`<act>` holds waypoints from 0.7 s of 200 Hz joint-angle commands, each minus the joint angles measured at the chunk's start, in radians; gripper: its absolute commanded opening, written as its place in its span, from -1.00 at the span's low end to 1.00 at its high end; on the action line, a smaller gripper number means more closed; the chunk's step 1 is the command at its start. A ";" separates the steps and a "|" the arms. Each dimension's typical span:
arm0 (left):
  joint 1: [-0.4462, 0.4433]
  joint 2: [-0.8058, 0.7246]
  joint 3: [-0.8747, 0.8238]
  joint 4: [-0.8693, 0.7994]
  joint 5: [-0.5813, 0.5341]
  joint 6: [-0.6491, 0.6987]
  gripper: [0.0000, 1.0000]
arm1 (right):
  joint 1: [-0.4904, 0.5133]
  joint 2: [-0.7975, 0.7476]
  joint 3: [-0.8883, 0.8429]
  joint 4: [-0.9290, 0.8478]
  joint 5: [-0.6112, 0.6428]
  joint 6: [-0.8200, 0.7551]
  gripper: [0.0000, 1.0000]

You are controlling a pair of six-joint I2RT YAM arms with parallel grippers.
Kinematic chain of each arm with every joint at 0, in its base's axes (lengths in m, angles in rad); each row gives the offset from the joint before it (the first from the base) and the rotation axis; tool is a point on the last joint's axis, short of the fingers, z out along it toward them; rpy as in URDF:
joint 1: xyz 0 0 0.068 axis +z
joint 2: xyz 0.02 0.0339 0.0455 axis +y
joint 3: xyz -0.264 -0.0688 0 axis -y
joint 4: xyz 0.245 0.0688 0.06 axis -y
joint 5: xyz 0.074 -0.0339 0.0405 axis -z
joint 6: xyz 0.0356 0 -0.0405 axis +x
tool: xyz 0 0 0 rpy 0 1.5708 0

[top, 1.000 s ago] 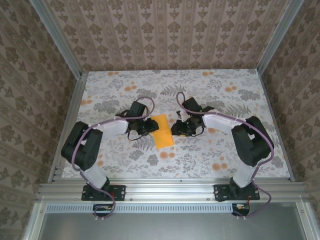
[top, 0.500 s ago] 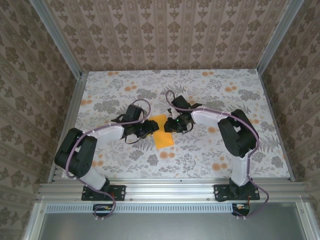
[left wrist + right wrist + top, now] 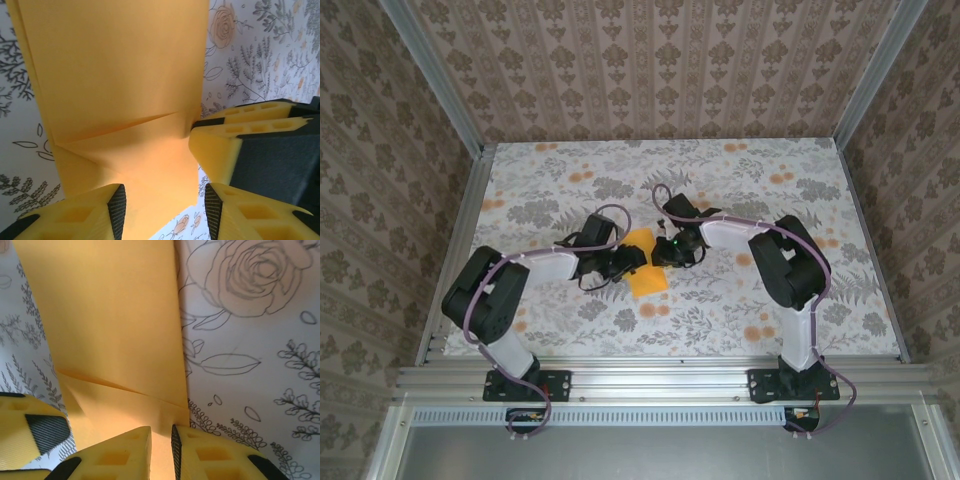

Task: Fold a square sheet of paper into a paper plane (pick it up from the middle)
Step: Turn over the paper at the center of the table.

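Lying flat near the middle of the flower-printed surface [image 3: 790, 290]: a thin bright orange sheet of paper [image 3: 648, 275], folded, with a slanted crease across it. Standing about half open at the left end effector [image 3: 162, 212], one finger on each side of the sheet's edge, nothing clamped. Almost closed at the right end effector [image 3: 161, 452], only a thin slit over the paper's edge; cannot tell whether pinched.

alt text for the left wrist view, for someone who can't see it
A bright orange sheet of paper with a crease across it lies on a floral tablecloth. The left gripper, fingers apart, frames its near end, and the right gripper meets its right edge.
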 commanded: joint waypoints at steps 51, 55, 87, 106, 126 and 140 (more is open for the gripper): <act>-0.035 0.060 0.032 0.016 -0.007 -0.064 0.03 | -0.036 0.030 -0.059 0.038 -0.029 0.113 -0.58; -0.037 0.063 0.033 0.018 -0.007 -0.069 0.03 | -0.036 0.031 -0.062 0.041 -0.033 0.116 -0.58; -0.053 0.092 0.047 0.047 -0.019 -0.127 0.03 | -0.036 0.031 -0.087 0.067 -0.053 0.151 -0.58; -0.054 0.097 0.049 0.055 -0.038 -0.155 0.00 | -0.035 0.023 -0.105 0.077 -0.062 0.156 -0.58; -0.054 0.088 0.046 0.065 -0.058 -0.163 -0.04 | -0.035 0.005 -0.129 0.083 -0.070 0.159 -0.58; -0.054 0.084 0.046 0.072 -0.062 -0.162 -0.07 | -0.035 -0.010 -0.148 0.096 -0.083 0.166 -0.58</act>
